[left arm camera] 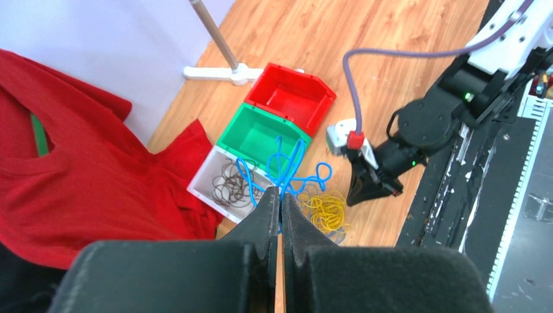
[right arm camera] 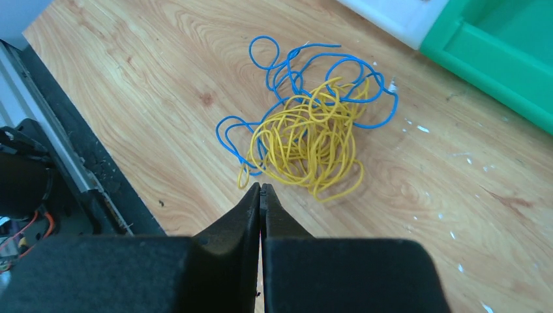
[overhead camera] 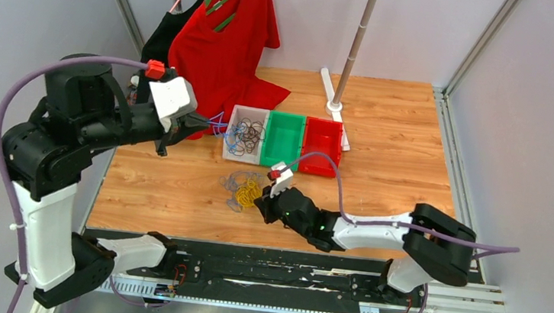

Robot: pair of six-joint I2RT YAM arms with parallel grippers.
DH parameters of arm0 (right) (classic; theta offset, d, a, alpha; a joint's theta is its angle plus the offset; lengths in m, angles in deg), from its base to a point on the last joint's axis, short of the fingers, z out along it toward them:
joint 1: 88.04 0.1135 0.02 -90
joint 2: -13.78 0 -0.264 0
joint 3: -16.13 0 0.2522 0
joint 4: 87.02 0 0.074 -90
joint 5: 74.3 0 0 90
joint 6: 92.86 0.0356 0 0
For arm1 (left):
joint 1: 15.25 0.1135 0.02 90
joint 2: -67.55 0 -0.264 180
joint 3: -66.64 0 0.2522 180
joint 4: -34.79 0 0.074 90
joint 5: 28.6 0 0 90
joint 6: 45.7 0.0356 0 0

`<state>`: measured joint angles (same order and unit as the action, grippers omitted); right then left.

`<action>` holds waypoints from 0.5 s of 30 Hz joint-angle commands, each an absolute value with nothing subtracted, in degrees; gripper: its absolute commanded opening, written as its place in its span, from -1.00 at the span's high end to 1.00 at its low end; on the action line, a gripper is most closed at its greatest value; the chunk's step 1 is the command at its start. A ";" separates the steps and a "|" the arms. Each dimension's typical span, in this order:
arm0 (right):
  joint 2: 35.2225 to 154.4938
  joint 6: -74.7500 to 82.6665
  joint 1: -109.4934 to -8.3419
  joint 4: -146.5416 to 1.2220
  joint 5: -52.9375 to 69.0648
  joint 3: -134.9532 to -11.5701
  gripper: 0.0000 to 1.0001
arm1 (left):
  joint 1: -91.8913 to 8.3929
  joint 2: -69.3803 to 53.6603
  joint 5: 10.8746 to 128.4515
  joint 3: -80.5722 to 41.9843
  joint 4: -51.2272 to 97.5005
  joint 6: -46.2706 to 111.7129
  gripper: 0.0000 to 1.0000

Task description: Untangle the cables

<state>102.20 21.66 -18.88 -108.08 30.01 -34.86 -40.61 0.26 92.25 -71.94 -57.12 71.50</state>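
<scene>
Aloft, left pincer [left arm camera: 280, 197] grips blue cable [left arm camera: 285, 171]; right pincer [right arm camera: 261, 189] closed over wooden table [overhead camera: 399, 130], grey walls [overhead camera: 12, 8] around

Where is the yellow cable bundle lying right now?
In the top view, the yellow cable bundle lies on the wooden table, just left of the right pincer and nearer the arms than the white bin.

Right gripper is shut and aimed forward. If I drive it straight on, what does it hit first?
Probably the near loops of the yellow cable bundle, lying just ahead of the right gripper; its height above the table is unclear.
</scene>
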 commanded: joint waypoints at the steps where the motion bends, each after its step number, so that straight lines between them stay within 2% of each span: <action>1: 93.69 23.90 -19.39 -106.90 32.77 -31.68 0.98 | -40.97 -1.55 90.91 -68.80 -57.59 70.73 0.99; 4: 88.19 24.87 -19.47 -103.28 34.08 -30.60 0.77 | -40.93 -2.24 90.54 -64.74 -57.58 70.83 0.99; 8: 82.98 25.76 -19.86 -93.59 37.13 -32.65 0.16 | -40.94 -3.95 91.27 -59.92 -57.65 71.72 0.99; 12: 78.69 25.96 -21.32 -85.05 41.83 -34.37 -0.32 | -41.07 -6.83 93.55 -57.13 -57.41 73.99 0.99; 15: 73.52 26.31 -23.71 -80.78 45.04 -34.20 -0.41 | -41.69 -10.14 94.47 -56.63 -55.90 74.72 0.99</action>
